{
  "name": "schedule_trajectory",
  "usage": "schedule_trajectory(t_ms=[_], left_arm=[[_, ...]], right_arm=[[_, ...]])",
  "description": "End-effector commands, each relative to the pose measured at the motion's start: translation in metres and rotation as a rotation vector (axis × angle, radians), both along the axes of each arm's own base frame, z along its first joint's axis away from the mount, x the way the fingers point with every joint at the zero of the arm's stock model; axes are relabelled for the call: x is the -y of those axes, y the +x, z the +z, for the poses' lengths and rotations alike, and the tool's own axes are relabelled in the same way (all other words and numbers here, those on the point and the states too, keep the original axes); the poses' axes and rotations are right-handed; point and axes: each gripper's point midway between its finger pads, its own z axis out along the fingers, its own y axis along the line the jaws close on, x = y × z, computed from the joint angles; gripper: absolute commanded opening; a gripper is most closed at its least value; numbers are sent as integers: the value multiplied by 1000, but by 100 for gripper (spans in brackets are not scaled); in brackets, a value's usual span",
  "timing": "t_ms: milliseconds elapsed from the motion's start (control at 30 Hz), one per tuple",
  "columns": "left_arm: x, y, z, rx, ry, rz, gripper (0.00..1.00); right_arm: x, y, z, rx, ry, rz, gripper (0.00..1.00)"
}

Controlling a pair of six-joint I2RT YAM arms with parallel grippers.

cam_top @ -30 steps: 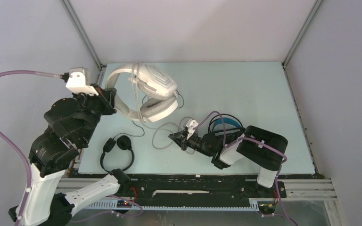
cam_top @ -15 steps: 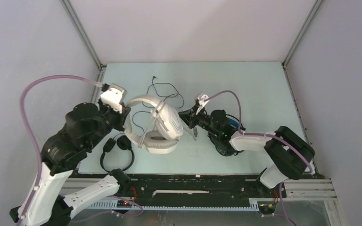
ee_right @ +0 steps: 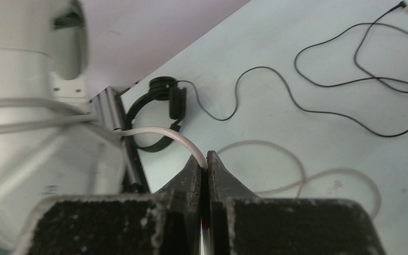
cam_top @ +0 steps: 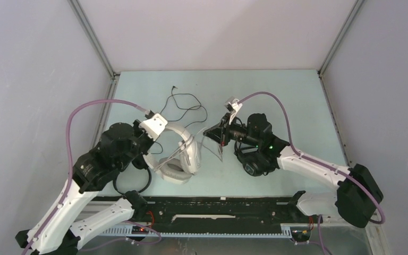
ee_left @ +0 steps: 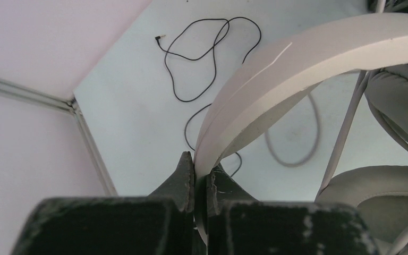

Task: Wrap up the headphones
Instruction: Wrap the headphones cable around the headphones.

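My left gripper is shut on the headband of the white-grey headphones, which hang tilted well above the table's near left. Pinched in my shut right gripper is their grey cable, which curves back to the earcups; more of it hangs looped above the table. The small black headphones lie at the near left edge, partly under my left arm. Their thin black cable trails toward the back. The black headphones with blue accents sit under my right arm.
Grey walls with metal corner rails close in the pale table on three sides. A black rail with the arm bases runs along the near edge.
My left gripper has lowered the white headphones. My right gripper has moved back and up with the grey cable. The thin black cable now shows.
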Motion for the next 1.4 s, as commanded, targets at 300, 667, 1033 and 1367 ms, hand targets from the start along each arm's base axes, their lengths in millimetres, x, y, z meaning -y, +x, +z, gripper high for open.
schedule_trajectory(t_ms=[300, 667, 1033, 1367], left_arm=[[33, 29, -2, 231, 117, -127, 0], [16, 39, 9, 268, 106, 12, 0], [16, 45, 8, 242, 90, 58, 0], [10, 51, 24, 219, -8, 189, 0]], right_arm=[[2, -60, 77, -142, 80, 201, 0], [19, -45, 80, -148, 57, 50, 0], [10, -66, 104, -158, 122, 168, 0], [-24, -99, 125, -193, 223, 382, 5]])
